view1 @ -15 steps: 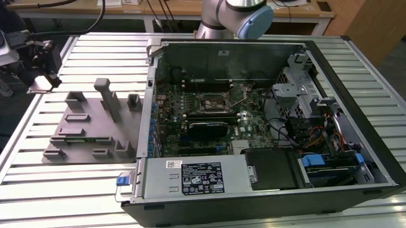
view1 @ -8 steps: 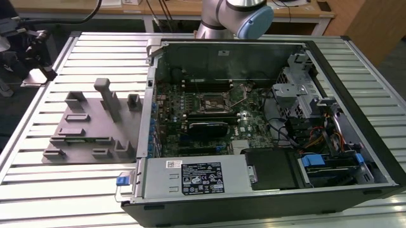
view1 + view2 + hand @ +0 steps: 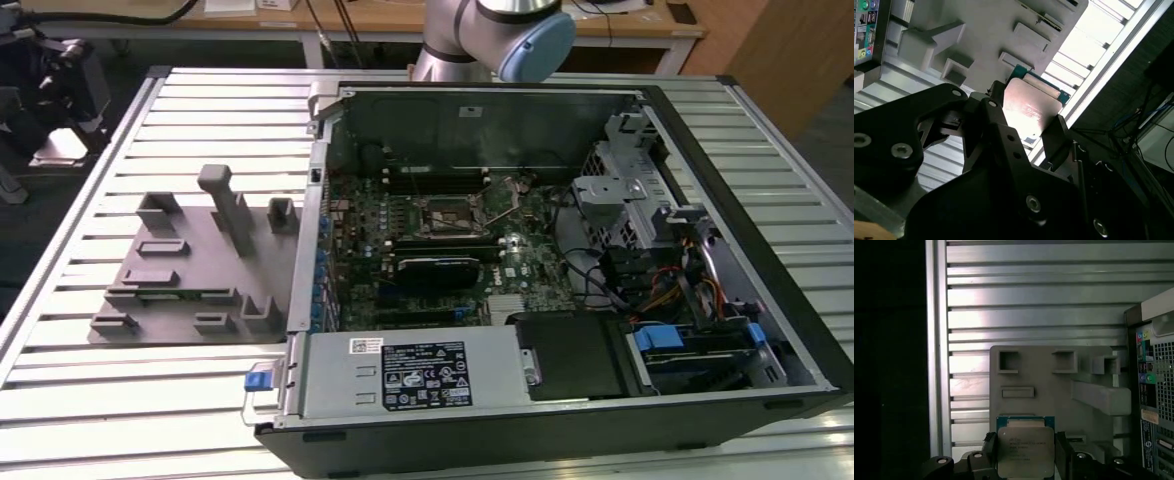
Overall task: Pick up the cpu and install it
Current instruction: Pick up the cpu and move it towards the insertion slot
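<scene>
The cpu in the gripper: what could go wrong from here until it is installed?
1. The gripper holds the cpu by two opposite edges only; it may slip or tilt.
2. The motherboard socket lies deep inside the open computer case, with what looks like a raised lever beside it; the gripper could catch there.

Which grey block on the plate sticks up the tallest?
The narrow grey plastic post with the rounded top. It rises well above the squat blocks around it on the flat grey plastic fixture plate.
</scene>
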You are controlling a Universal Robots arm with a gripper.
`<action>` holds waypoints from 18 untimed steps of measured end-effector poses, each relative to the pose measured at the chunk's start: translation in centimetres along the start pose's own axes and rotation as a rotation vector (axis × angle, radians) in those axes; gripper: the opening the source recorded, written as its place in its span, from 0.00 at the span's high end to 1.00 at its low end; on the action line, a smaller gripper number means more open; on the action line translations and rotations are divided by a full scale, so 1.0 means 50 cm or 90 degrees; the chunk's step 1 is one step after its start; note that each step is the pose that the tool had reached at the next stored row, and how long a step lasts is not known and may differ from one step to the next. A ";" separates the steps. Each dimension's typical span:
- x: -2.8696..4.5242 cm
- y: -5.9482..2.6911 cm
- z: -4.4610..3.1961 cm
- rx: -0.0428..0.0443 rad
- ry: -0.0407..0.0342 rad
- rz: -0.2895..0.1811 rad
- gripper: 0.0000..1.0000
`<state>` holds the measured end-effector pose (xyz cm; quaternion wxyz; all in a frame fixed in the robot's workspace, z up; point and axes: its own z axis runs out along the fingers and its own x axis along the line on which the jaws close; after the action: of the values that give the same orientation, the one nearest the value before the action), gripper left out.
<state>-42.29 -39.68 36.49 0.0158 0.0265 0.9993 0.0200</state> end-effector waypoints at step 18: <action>-0.005 0.002 -0.046 0.0000 -0.0010 0.000 0.45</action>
<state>-42.12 -39.67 38.82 0.0165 0.0265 0.9993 0.0200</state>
